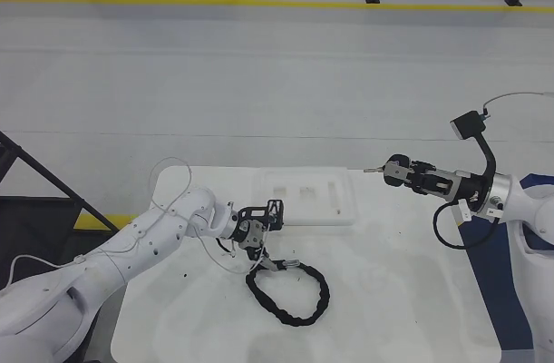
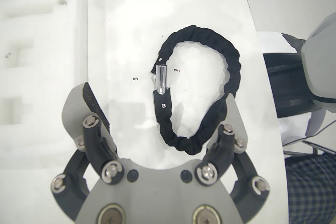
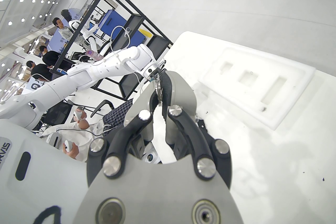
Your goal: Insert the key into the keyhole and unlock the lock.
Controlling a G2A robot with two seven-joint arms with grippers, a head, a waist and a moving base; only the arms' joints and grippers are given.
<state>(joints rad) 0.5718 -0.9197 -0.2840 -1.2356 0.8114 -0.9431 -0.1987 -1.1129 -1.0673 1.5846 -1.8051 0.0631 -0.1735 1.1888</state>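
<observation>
Key (image 3: 157,90) clamped in right gripper (image 3: 162,81), well apart from lock (image 2: 231,64); left gripper (image 2: 157,93) spread apart above it

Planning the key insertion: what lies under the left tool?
The black sleeved chain lock lies looped on the white table, its silver cylinder exposed beneath the open left tool. One tool finger covers part of the loop; the keyhole cannot be seen.

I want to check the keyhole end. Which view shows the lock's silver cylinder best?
Left wrist view: the silver cylinder lies large and uncovered. Top view shows it tiny, on the black lock loop. In the right wrist view the right gripper stands before it.
</observation>
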